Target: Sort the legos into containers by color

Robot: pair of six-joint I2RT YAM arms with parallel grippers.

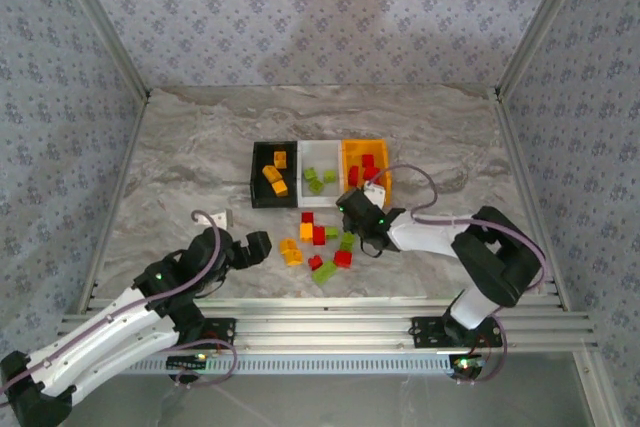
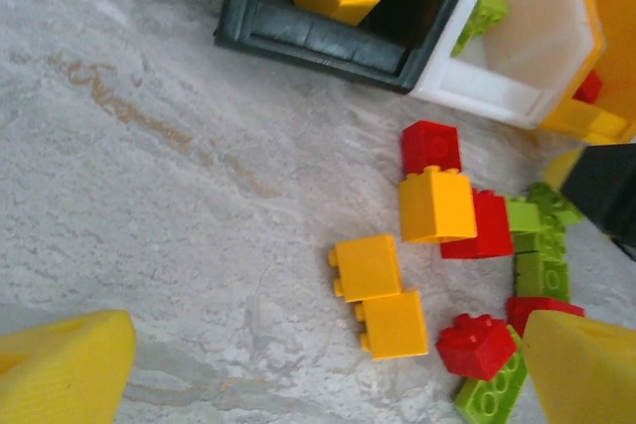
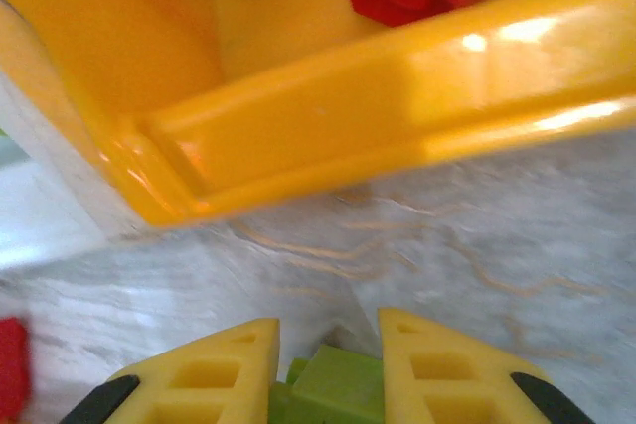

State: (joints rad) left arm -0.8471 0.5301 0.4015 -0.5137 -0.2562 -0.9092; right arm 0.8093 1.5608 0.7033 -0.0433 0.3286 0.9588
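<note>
Seen from above, a grey marble-patterned tabletop [image 1: 180, 157] carries three small open plastic bins joined in a row near its centre, slightly toward the far edge. The black bin [image 1: 258, 187] on the left holds orange-yellow bricks, the white bin [image 1: 322, 152] in the middle holds lime green ones, and the orange-yellow bin [image 1: 365, 145] on the right holds red ones. More loose studded bricks [image 1: 319, 236] in red, orange-yellow and lime green lie scattered between the bins and the near edge.

The right gripper [image 3: 328, 323] sits low over the tabletop just in front of the orange-yellow bin's near left corner, its yellow fingers [image 3: 437, 374] pinching a lime green brick [image 3: 333, 374].

The left gripper [image 1: 247, 247] hovers left of the scattered bricks, its fingers spread wide and holding nothing.
</note>
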